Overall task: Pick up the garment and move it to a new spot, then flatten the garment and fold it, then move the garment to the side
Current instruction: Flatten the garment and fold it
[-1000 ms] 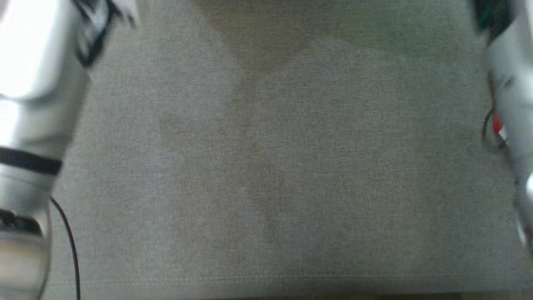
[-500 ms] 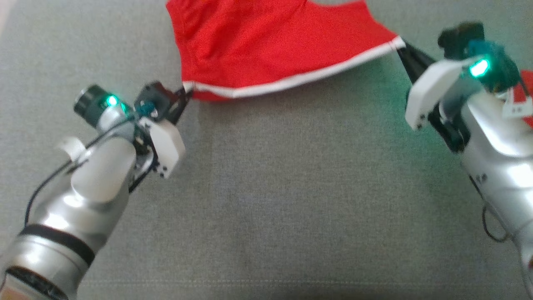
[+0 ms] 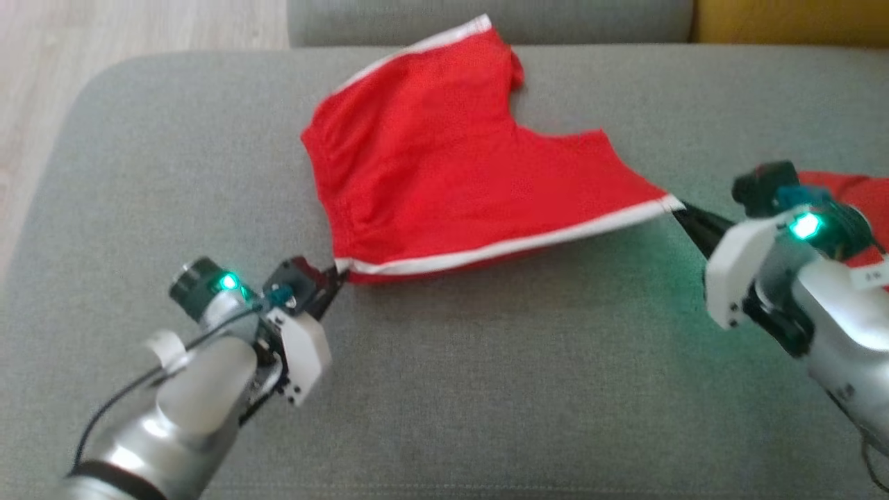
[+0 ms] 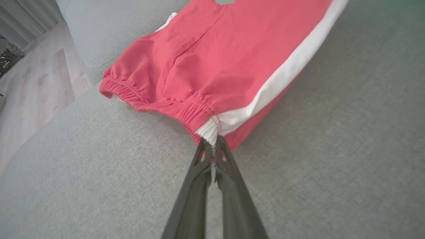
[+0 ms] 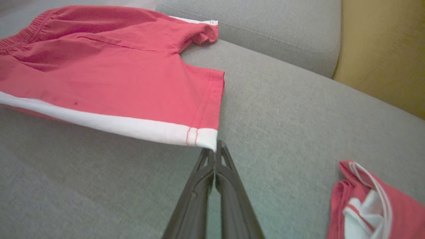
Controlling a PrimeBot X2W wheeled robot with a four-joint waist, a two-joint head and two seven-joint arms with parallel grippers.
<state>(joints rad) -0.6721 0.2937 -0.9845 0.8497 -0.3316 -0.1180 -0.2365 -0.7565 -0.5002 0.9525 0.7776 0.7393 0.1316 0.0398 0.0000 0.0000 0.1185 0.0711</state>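
Note:
The garment (image 3: 444, 173) is a pair of red shorts with a white side stripe, spread over the grey cushion (image 3: 486, 389). My left gripper (image 3: 338, 272) is shut on the waistband corner, where the white stripe ends (image 4: 210, 132). My right gripper (image 3: 679, 210) is shut on the leg hem corner (image 5: 209, 139). The striped near edge hangs taut between the two grippers, slightly off the cushion. The far leg (image 3: 486, 48) lies toward the backrest.
A second red and white garment (image 5: 368, 202) lies bunched on the cushion beside my right arm (image 3: 847, 201). The grey backrest (image 3: 486, 17) runs along the far side, with a yellow cushion (image 3: 792, 21) at its right. Wooden floor (image 3: 104, 28) lies beyond the cushion's left edge.
The head camera has tilted up, from bare cushion to the whole garment. Both grippers keep their hold on the striped edge.

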